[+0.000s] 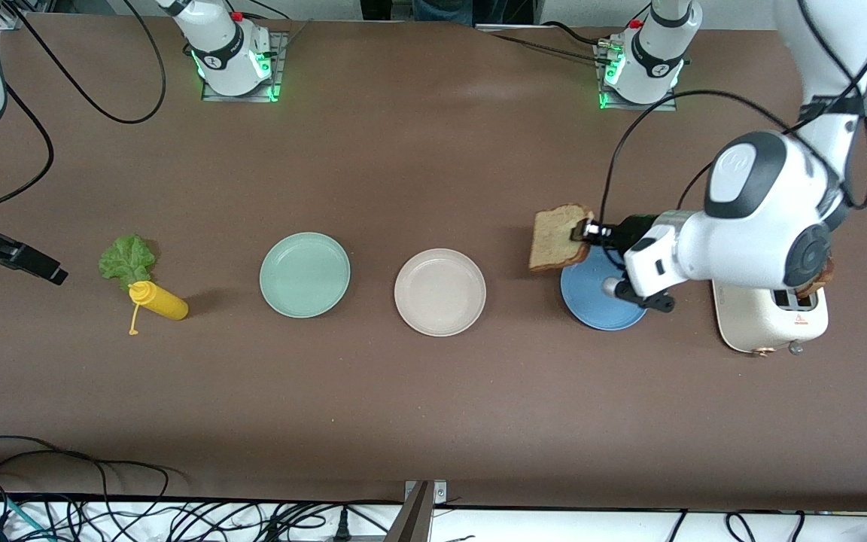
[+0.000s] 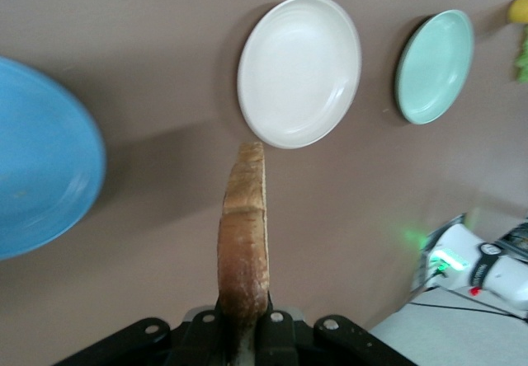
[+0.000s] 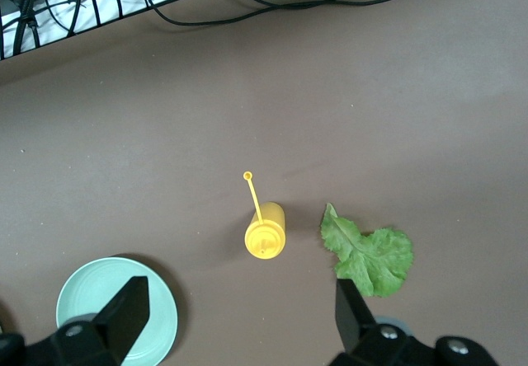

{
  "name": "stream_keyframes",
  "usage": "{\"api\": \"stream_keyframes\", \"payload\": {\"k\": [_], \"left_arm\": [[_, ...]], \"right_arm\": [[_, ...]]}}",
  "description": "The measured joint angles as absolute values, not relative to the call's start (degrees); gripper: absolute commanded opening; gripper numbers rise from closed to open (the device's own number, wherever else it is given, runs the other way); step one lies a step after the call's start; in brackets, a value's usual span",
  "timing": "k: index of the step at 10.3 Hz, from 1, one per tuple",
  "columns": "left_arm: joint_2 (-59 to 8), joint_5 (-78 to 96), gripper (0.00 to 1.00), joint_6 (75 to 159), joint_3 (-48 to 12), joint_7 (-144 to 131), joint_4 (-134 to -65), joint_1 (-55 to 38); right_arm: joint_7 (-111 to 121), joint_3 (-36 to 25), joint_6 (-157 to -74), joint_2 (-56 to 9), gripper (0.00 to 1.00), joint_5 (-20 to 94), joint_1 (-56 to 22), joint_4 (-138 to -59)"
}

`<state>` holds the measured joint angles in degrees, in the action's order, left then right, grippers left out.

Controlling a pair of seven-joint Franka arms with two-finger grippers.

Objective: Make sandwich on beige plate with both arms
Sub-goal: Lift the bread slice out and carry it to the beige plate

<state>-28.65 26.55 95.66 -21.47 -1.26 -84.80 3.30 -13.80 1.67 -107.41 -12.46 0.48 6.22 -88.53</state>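
Observation:
My left gripper (image 1: 582, 232) is shut on the crust edge of a brown bread slice (image 1: 558, 237) and holds it on edge in the air, over the rim of the blue plate (image 1: 599, 312). In the left wrist view the bread slice (image 2: 245, 234) sticks out from the left gripper (image 2: 243, 321) toward the beige plate (image 2: 299, 69). The beige plate (image 1: 439, 291) lies bare at mid-table. The green lettuce leaf (image 1: 126, 258) lies flat toward the right arm's end. My right gripper (image 1: 46, 269) hangs open and holds nothing, above the table beside the lettuce leaf (image 3: 369, 255).
A mint green plate (image 1: 305, 274) lies between the beige plate and the lettuce. A yellow squeeze bottle (image 1: 159, 301) stands near the leaf. A cream toaster (image 1: 768, 327) with something brown (image 1: 817, 284) in its slot stands at the left arm's end. Cables hang along the table's near edge.

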Motion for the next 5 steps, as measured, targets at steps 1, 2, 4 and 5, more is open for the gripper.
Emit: {"api": "stream_keyframes", "payload": {"k": [1, 2, 4, 5], "left_arm": [[-30.84, 29.06, 0.0, 98.3, -21.56, -1.26, -84.31, 1.31], [-32.79, 30.96, 0.0, 101.94, -21.69, -1.27, -84.16, -1.38], [-36.41, 33.08, 0.0, 111.47, -21.74, -1.6, -84.01, -6.63], [-38.24, 35.21, 0.0, 115.98, -21.73, -1.35, -83.7, -8.15]], "right_arm": [[-13.8, 1.67, -107.41, -12.46, 1.0, 0.48, 6.22, -88.52], [-13.8, 1.67, -107.41, -12.46, 1.0, 0.48, 6.22, -88.52], [-13.8, 1.66, -107.41, -12.47, 1.0, 0.48, 6.23, -88.52], [-13.8, 1.66, -107.41, -12.48, 1.0, 0.48, 6.23, -88.52]]}}
